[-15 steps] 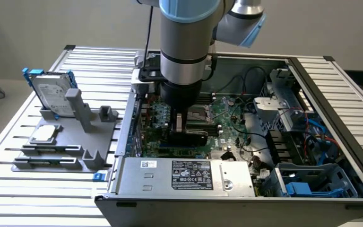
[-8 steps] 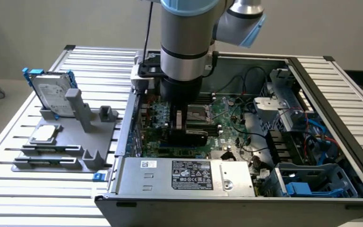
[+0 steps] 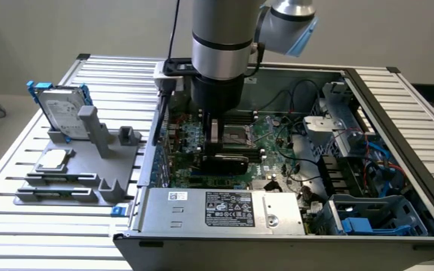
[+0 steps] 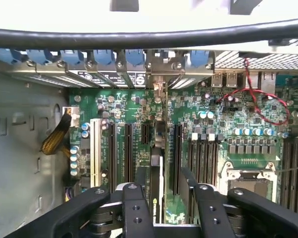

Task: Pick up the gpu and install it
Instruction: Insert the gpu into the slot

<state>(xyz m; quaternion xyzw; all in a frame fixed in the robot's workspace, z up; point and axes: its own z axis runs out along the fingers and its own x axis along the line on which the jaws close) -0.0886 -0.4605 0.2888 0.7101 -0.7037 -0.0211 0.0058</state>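
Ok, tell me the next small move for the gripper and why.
Probably a straight lift, clear of the card. The gpu stands edge-on in a slot of the motherboard, and the gripper is open, its fingers either side of it, so the card looks released. How fully it is seated can't be judged.

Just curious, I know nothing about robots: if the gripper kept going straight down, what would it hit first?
Probably the gpu standing edge-on between the gripper's fingers, else the motherboard beneath; depth is unclear.
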